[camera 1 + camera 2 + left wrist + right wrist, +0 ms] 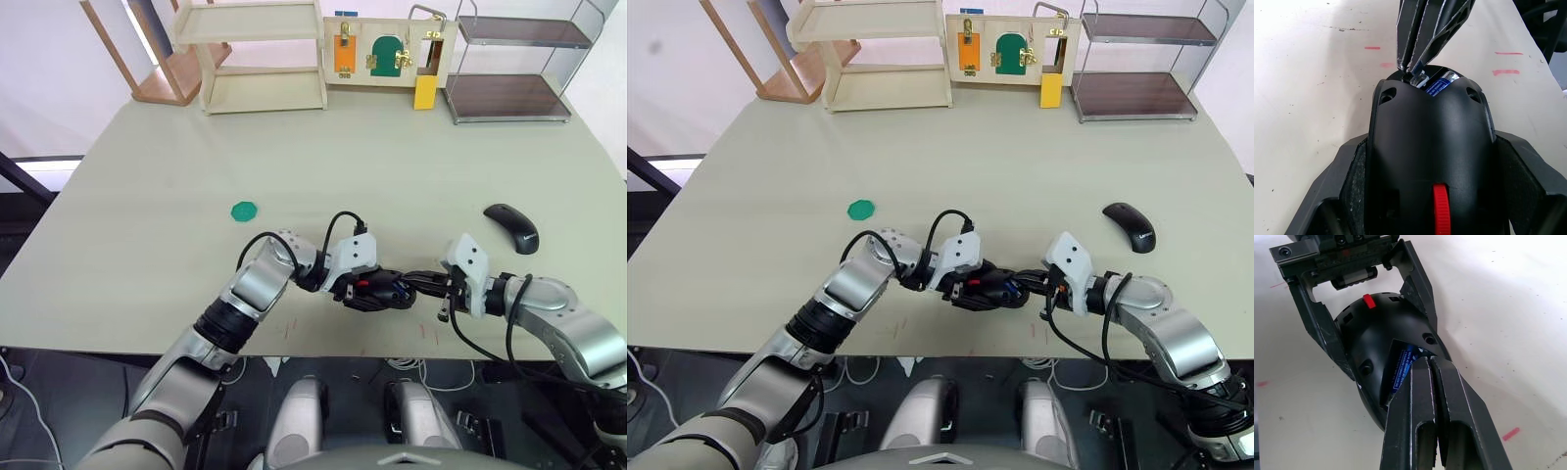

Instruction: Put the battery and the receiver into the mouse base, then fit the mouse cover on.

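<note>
The black mouse base (384,297) with its red wheel (1439,208) lies near the table's front edge, and my left gripper (370,290) is shut around its sides. A blue battery (1441,84) lies in the hollow at the base's rear. My right gripper (1425,361) reaches into that hollow beside the battery, fingers pressed together. They pinch a tiny stub with a pale end, the receiver (1418,78). The smooth black mouse cover (511,227) lies on the table to the right, apart from both grippers.
A flat green disc (243,211) lies on the table left of centre. Along the far edge stand a wooden shelf (257,54), a latch board (384,49) and a wire rack (514,59). Red marks (1506,72) dot the table near the base.
</note>
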{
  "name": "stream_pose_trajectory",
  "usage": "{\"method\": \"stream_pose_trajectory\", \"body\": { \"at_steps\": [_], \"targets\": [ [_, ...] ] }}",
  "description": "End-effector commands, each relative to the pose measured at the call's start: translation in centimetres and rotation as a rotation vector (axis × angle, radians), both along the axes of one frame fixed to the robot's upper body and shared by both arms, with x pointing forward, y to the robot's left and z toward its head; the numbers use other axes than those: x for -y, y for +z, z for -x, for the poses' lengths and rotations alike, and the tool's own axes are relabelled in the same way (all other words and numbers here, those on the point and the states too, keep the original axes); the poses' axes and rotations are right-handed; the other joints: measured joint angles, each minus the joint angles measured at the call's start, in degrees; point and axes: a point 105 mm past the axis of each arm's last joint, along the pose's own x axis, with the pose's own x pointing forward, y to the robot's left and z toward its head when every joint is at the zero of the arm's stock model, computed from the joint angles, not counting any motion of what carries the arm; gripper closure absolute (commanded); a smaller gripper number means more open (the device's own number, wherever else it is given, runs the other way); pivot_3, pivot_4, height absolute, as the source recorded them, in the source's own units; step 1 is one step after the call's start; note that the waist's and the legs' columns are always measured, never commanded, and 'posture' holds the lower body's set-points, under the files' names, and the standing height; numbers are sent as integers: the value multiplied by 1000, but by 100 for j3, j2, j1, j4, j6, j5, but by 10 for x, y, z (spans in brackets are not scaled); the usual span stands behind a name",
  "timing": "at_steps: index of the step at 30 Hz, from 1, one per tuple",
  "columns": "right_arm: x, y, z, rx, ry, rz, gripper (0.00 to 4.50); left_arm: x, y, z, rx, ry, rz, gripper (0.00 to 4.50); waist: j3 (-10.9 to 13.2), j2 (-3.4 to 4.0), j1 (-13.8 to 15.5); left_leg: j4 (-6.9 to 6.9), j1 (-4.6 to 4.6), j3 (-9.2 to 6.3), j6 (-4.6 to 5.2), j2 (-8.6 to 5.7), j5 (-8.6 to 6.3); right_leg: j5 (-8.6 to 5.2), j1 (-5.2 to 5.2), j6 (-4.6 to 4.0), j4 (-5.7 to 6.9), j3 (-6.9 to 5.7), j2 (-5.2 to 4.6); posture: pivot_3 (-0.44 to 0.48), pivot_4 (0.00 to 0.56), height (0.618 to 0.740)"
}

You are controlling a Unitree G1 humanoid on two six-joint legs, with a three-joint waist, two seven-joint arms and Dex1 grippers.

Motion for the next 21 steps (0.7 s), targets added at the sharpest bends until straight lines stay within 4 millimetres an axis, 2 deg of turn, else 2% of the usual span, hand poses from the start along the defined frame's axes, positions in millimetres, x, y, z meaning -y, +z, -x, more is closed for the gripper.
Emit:
{"method": "stream_pose_trajectory", "body": {
  "at_steps": [1,14,21],
  "targets": [
    [1,-11,4,-37,4,19,4415,-1,-11,9,-46,-26,-39,1573,0,0,0,-2,9,0,0,0,0,-1,10,0,-2,0,0,0,150,740],
    [12,-40,5,-107,-21,108,4415,-2,-12,8,-48,-23,-41,1573,-9,-9,-1,-5,42,8,0,1,0,-13,32,-19,2,8,1,0,150,740],
    [23,-61,10,-218,-68,174,4415,-3,-12,9,-48,-18,-41,1573,-54,-25,-6,-5,47,7,0,2,0,-14,35,-20,2,9,2,0,150,740]
  ]
}}
